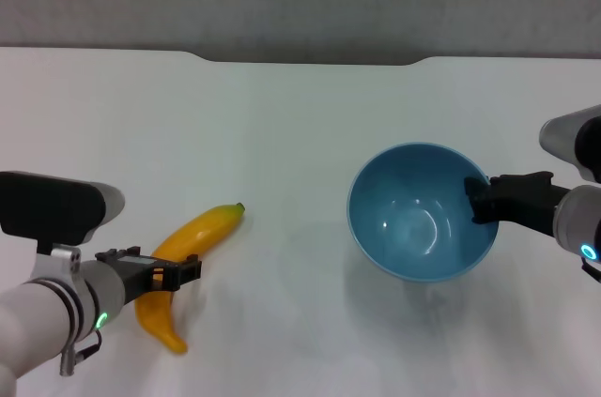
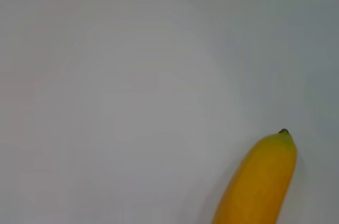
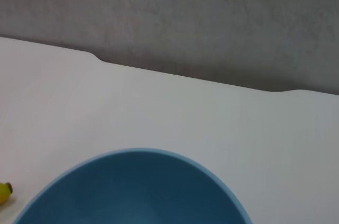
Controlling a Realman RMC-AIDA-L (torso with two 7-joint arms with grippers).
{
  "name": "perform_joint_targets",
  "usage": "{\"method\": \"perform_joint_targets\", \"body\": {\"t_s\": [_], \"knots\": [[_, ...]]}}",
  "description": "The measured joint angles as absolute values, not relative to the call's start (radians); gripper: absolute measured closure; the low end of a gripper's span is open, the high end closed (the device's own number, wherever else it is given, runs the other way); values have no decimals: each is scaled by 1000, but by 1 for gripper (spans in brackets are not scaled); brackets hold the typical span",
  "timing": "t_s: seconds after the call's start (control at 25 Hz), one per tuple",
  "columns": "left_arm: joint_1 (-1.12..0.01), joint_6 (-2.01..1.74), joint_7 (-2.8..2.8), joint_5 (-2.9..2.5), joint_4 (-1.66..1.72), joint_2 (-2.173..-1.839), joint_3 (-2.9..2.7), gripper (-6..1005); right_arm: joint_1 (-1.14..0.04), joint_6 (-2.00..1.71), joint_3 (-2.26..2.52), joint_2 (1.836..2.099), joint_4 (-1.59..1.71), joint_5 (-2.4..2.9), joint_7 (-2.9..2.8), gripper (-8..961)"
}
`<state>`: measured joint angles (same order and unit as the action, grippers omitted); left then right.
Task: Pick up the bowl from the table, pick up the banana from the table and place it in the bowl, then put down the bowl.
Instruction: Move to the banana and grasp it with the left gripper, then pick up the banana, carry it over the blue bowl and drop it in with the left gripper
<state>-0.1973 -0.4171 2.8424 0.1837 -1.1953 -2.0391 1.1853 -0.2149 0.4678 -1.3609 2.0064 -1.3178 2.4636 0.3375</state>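
Your right hand [image 1: 481, 200] pinches the right rim of the light-blue bowl [image 1: 418, 219] at right of centre, tilted above the white surface [image 1: 282, 115]. Your left hand [image 1: 178, 270] straddles the banana [image 1: 202, 233] at lower left; its grip cannot be determined.

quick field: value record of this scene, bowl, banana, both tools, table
bowl: light blue, empty, tilted toward the camera, seemingly lifted off the table, on the robot's right
banana: yellow, lying on the table on the robot's left, dark stem tip pointing toward the bowl
right tool: clamped on the bowl's right rim
left tool: at the banana's middle, fingers on either side; closure cannot be told
table: white, notch in its far edge
task stage: bowl held, banana not yet in it
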Motion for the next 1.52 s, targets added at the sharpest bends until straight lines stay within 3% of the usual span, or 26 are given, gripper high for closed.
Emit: {"method": "perform_joint_targets", "body": {"t_s": [1.16, 1.52], "knots": [[-229, -329, 2818, 187, -1043, -2041, 1215, 282, -201, 468, -1350, 2008, -1343, 2462, 347, 915], [-205, -318, 2818, 227, -1088, -2037, 1223, 439, -193, 467, -1351, 2007, -1347, 2462, 347, 914]]}}
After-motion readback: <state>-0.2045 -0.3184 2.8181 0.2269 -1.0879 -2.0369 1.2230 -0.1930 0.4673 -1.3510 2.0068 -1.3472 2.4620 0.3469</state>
